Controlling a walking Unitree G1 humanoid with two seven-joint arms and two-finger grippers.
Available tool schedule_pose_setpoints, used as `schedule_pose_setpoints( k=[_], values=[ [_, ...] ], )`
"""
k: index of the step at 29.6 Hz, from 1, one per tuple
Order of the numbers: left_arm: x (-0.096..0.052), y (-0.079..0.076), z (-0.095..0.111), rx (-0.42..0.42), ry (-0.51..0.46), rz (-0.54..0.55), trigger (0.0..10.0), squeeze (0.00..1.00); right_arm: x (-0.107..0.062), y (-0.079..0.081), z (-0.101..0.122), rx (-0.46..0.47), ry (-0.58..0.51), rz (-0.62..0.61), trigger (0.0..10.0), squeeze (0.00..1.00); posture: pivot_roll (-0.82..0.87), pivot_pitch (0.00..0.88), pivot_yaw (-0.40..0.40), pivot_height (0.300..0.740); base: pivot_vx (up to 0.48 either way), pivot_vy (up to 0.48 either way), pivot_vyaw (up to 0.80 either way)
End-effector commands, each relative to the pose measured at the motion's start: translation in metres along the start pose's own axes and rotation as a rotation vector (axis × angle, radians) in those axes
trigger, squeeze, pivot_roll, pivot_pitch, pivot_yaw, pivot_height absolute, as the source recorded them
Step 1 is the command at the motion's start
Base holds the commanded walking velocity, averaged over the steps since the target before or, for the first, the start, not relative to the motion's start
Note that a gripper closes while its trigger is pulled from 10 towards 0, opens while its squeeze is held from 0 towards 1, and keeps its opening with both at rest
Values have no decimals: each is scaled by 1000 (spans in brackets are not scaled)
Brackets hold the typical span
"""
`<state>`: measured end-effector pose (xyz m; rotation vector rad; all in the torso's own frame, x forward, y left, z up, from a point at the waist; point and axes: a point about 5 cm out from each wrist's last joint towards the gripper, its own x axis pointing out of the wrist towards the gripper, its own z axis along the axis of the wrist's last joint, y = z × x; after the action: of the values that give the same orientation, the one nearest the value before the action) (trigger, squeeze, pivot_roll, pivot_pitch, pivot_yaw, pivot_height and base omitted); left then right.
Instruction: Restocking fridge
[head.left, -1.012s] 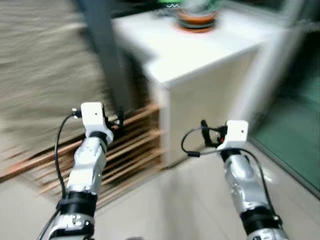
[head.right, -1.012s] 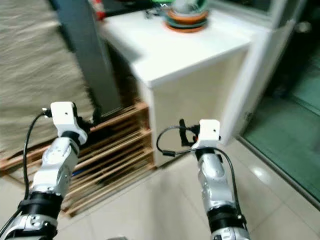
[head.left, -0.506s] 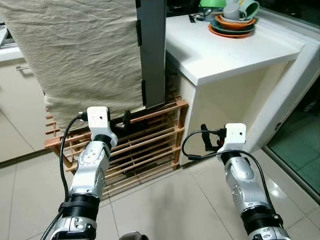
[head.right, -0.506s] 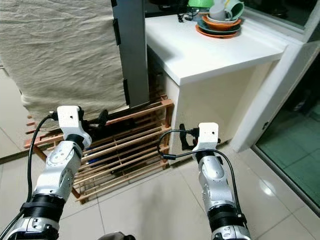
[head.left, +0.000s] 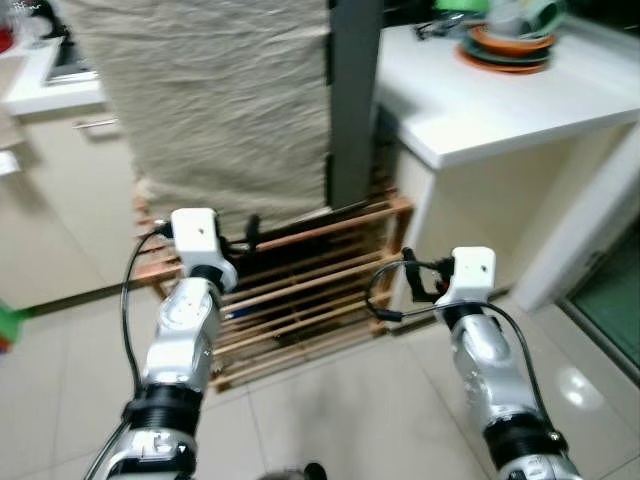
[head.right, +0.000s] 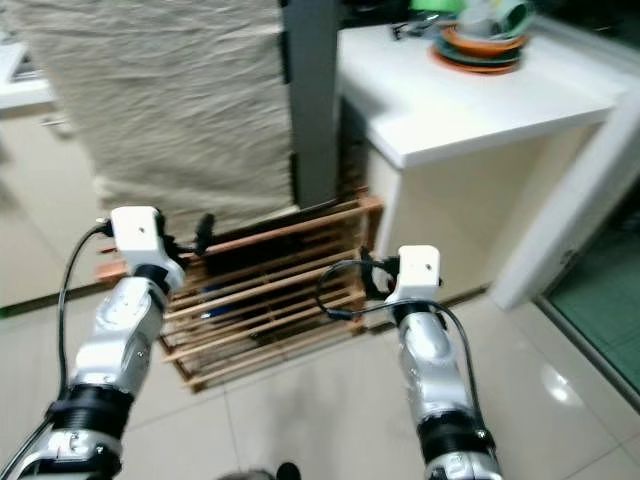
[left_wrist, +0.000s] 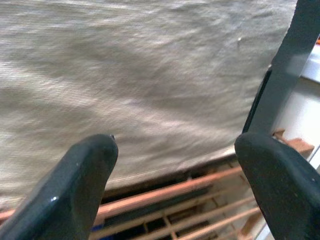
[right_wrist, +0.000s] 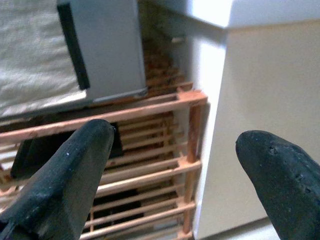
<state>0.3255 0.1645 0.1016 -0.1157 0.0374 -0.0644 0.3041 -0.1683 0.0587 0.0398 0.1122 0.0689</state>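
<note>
Nearest, in the lower part of the head views, both silver arms are raised over the pale tiled floor (head.left: 330, 400). The left claw (left_wrist: 175, 170) and the right claw (right_wrist: 175, 165) each have their two black fingers spread wide apart, with nothing between them.

Just beyond them, mid-frame, a low wooden slatted rack (head.left: 300, 290) stands on the floor. Behind it a crumpled beige cloth (head.left: 210, 110) hangs beside a tall dark grey upright panel (head.left: 355, 100). At right is a white table (head.left: 520, 100), with a stack of orange and green dishes (head.left: 510, 35) at the upper right. At upper left, cream cabinets (head.left: 50, 200).

The fridge, the task's thing, is not something I can pick out for certain; the grey panel may be its edge, and no groceries are in hand.

The risk, as I judge it: the claws sit close to the rack, so stepping forward could knock a slat or snag the cloth.
</note>
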Motion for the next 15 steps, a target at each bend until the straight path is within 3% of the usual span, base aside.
schedule_pose_setpoints(
  k=[1, 15],
  values=[
    [2, 2, 3, 2, -5, 1, 10000, 0, 1, 0, 3, 16, -21, -7, 10000, 0, -88, 0, 44, 740, 0, 480, 0],
    [0, 5, 2, -30, 3, -4, 10000, 0, -3, 1, -1, 17, -17, 5, 10000, 0, -88, 0, 40, 740, 0, 480, 0]
  ],
)
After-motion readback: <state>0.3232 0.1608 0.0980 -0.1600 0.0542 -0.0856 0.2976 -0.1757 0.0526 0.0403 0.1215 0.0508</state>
